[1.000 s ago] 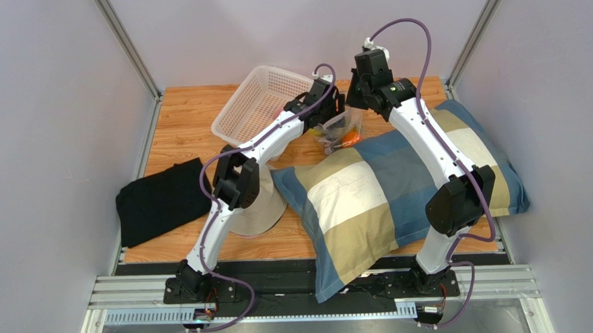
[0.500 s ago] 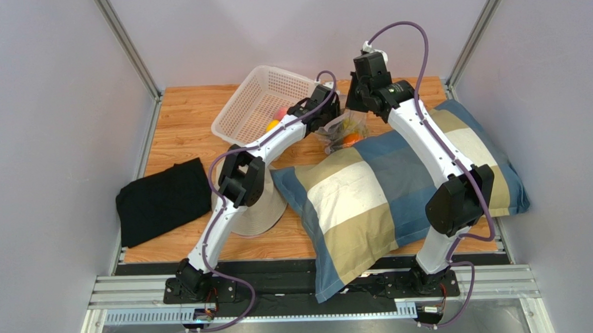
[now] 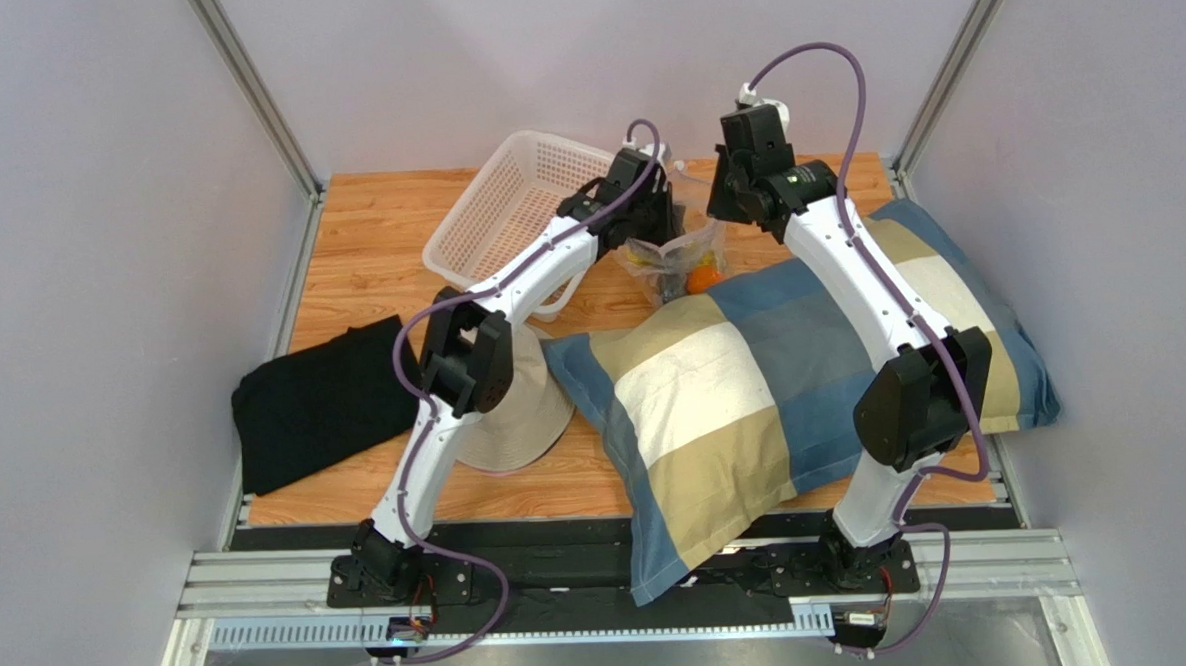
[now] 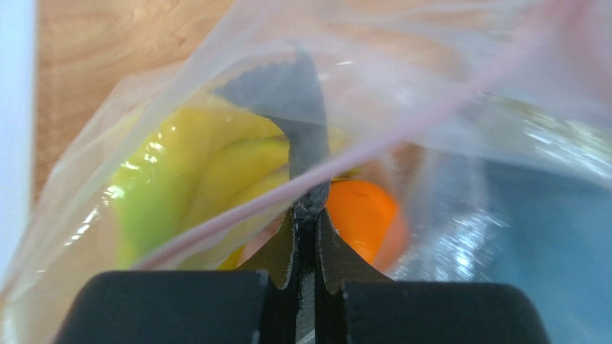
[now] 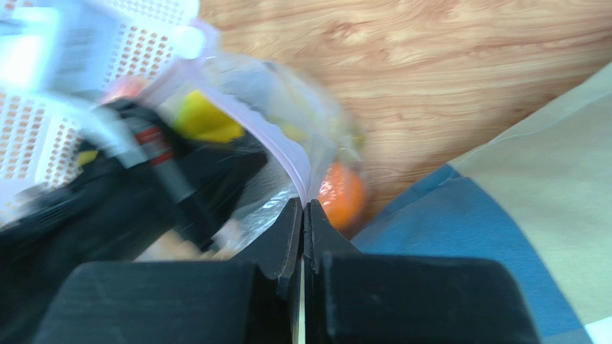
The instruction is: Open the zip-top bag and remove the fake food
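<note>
Plastic fills the left wrist view: the clear, crinkly zip-top bag (image 4: 460,93) with its pink zip strip running slantwise across the lens. Behind the film sit a yellow plastic banana bunch (image 4: 194,168) and a round orange toy fruit (image 4: 359,211), side by side. A flat grey piece with a toothed edge (image 4: 284,93) narrows down right to the fingertips.

The left gripper (image 4: 307,215) has its jaws pressed together exactly where the strip crosses them. Whether they pinch the film or that grey piece, I cannot tell.

Over on the right wrist camera, the right gripper (image 5: 303,208) is clamped tight on the bag's rim. The pink strip runs straight into its closed tips, and the orange toy fruit (image 5: 341,193) hangs just beyond them inside the zip-top bag (image 5: 287,100).

From above, the zip-top bag (image 3: 668,262) hangs between the two claws at the far side of the wooden table (image 3: 370,238). The left gripper (image 3: 652,238) comes in from the left and the right gripper (image 3: 719,220) from the right. The orange toy fruit (image 3: 698,279) glows at the bottom.

The bag sits between the white plastic mesh basket (image 3: 496,217) on its left and the far edge of the blue-and-beige checked pillow (image 3: 796,369), just touching that edge. Nearer the arm bases, a beige hat (image 3: 525,419) lies under the left arm. A folded black cloth (image 3: 324,398) lies beside it at the table's left edge.
</note>
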You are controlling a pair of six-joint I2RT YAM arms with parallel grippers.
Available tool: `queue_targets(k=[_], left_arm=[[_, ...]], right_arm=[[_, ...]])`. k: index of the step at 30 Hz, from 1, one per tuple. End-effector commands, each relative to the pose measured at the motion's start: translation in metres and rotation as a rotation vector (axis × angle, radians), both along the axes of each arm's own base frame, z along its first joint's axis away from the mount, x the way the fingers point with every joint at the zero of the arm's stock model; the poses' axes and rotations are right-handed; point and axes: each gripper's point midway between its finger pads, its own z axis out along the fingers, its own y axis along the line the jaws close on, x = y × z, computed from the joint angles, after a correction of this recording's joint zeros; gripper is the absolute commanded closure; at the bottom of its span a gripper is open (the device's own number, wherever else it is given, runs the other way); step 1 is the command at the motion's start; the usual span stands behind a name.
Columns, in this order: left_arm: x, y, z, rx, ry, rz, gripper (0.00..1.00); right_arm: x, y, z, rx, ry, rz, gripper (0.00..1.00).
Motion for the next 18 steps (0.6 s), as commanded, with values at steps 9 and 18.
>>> queue_targets(k=[9, 18], left_arm=[[-0.039, 0.007, 0.191, -0.224, -0.249, -0.136, 1.0], [-0.062, -0.003, 0.206, -0.263, -0.297, -0.305, 1.0]], right_arm=[[0.028, -0.03, 0.028, -0.096, -0.093, -0.044, 1.0], [0.04, -0.032, 0.033, 0.04, -0.062, -0.079, 1.0]])
